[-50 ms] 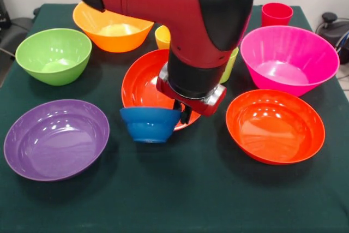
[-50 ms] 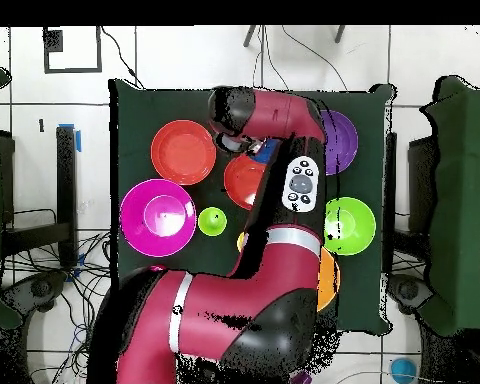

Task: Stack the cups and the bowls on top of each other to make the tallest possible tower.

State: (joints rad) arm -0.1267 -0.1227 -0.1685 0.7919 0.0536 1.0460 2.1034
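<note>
Bowls of glossy round plastic sit unstacked; the gripper [image 1: 184, 112] apparently grips the small blue bowl [image 1: 150, 124].

the table [image 1: 180, 200] has a dark green cloth. on it the purple bowl [image 1: 56, 139] is glossy, the small bowl [image 1: 150, 124] is blue, two shallow bowls [image 1: 275, 126] are red-orange, the big bowl [image 1: 289, 58] is magenta, one bowl [image 1: 54, 55] is lime green and one [image 1: 112, 27] deep orange. the cups are red [image 1: 276, 14], yellow-orange [image 1: 162, 36] and lime green [image 2: 212, 221]. the arm [image 1: 163, 4] is red with black parts.
</note>
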